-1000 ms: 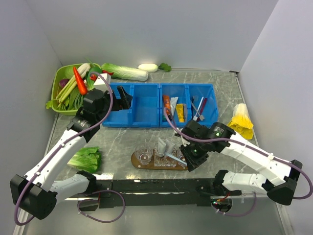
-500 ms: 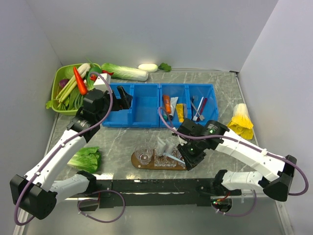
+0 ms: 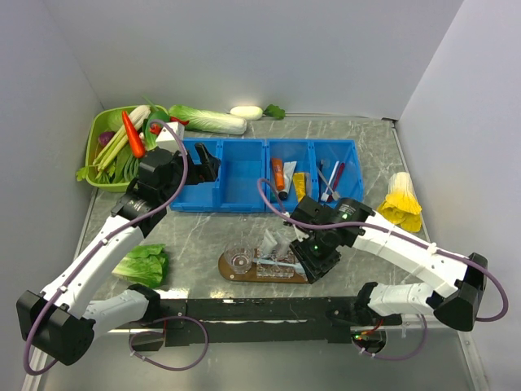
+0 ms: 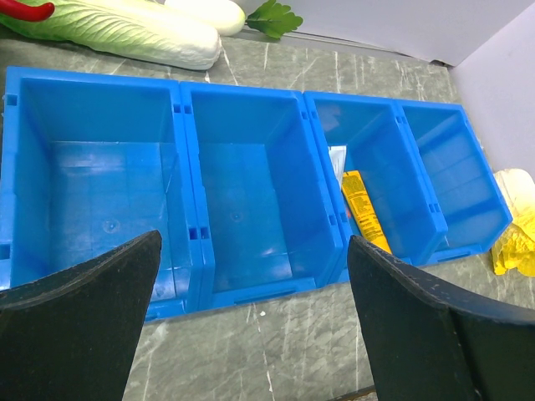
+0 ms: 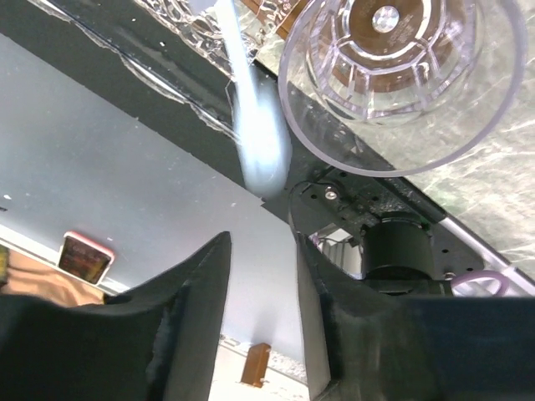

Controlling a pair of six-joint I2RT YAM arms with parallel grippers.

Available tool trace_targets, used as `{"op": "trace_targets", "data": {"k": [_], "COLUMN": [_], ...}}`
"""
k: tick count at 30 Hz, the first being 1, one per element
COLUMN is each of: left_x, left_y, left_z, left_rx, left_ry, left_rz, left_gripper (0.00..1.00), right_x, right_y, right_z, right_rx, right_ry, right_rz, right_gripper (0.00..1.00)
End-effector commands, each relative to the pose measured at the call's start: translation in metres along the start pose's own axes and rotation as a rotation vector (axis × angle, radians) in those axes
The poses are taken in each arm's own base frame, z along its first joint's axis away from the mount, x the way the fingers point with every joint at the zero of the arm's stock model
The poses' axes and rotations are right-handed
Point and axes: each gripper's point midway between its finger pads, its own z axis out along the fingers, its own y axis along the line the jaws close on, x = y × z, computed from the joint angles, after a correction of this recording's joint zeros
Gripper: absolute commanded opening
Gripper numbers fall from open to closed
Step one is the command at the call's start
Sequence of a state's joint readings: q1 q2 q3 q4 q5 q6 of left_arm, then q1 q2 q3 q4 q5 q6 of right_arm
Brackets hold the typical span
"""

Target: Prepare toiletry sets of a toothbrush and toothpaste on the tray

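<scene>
the left hand (image 4: 251,248) hangs wide open and empty above the row of blue plastic bins (image 4: 185,98); the right hand (image 5: 261,242), fingers narrowly parted with nothing between them, sits low over the right end of the flat brown wooden tray (image 3: 226,265). a pale blue toothbrush leans on that tray, just beside the right hand.

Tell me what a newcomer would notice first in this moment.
The row of blue bins across the middle of the table stands out first, the left gripper open above it. Nearer the front edge, the right gripper bends low over the brown tray and its clear cups. A green basket of vegetables fills the far left corner.
</scene>
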State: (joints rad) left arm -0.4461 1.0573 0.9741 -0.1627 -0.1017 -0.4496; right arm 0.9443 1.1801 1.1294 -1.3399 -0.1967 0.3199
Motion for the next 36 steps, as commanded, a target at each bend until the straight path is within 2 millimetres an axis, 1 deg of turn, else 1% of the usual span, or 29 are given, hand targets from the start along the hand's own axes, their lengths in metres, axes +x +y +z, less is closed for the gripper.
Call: {"op": "trace_targets", "data": {"k": [1, 2, 5, 12, 16, 19, 20, 21, 22, 23, 24, 27, 28, 29, 34, 36], "left_x": [-0.013, -0.013, -0.012, -0.011, -0.012, -0.012, -0.013, -0.012, -0.012, -0.012, -0.012, -0.012, -0.012, -0.011, -0.012, -0.011], "left_y": [-0.005, -0.005, -0.005, -0.005, -0.006, -0.006, -0.005, -0.005, -0.005, -0.005, -0.005, -0.006, -0.005, -0.005, -0.005, -0.006], "left_z": [-0.006, -0.006, -0.006, -0.005, -0.006, -0.006, -0.006, -0.006, -0.006, -0.006, -0.006, -0.005, -0.005, -0.005, -0.005, -0.005], "left_rx": [0.025, 0.025, 0.024, 0.025, 0.027, 0.026, 0.025, 0.024, 0.023, 0.025, 0.024, 0.027, 0.027, 0.026, 0.027, 0.028], "left_ry": [-0.041, -0.041, -0.04, -0.038, -0.038, -0.04, -0.041, -0.04, -0.042, -0.041, -0.04, -0.038, -0.038, -0.037, -0.039, -0.038], "left_rz": [-0.012, -0.012, -0.011, -0.011, -0.011, -0.012, -0.009, -0.01, -0.01, -0.01, -0.01, -0.01, -0.008, -0.01, -0.007, -0.005], "left_gripper": [0.97, 0.97, 0.97, 0.97, 0.97, 0.97, 0.97, 0.97, 0.97, 0.97, 0.97, 0.97, 0.97, 0.97, 0.97, 0.97], "right_x": [0.017, 0.017, 0.017, 0.016, 0.009, -0.006, -0.006, -0.016, -0.019, -0.017, -0.026, -0.029, -0.035, -0.036, -0.049, -0.051], "right_y": [-0.009, -0.008, -0.009, -0.011, -0.011, -0.006, -0.007, -0.003, -0.002, -0.004, -0.001, 0.003, 0.009, 0.007, 0.007, 0.007], "right_z": [-0.02, -0.02, -0.021, -0.024, -0.025, -0.025, -0.023, -0.022, -0.021, -0.019, -0.018, -0.016, -0.021, -0.018, -0.018, -0.015], "right_rx": [0.051, 0.052, 0.055, 0.064, 0.062, 0.034, 0.024, 0.002, -0.006, -0.011, -0.03, -0.074, -0.107, -0.105, -0.131, -0.138], "right_ry": [0.056, 0.054, 0.049, 0.033, -0.016, -0.113, -0.137, -0.19, -0.216, -0.238, -0.287, -0.354, -0.409, -0.419, -0.552, -0.566], "right_rz": [0.008, 0.009, 0.01, 0.01, 0.007, 0.0, 0.001, -0.006, -0.006, -0.004, -0.012, -0.014, -0.027, -0.021, -0.019, -0.021], "right_gripper": [0.49, 0.52, 0.54, 0.56, 0.59, 0.6, 0.6, 0.59, 0.59, 0.59, 0.58, 0.56, 0.56, 0.56, 0.54, 0.54]}}
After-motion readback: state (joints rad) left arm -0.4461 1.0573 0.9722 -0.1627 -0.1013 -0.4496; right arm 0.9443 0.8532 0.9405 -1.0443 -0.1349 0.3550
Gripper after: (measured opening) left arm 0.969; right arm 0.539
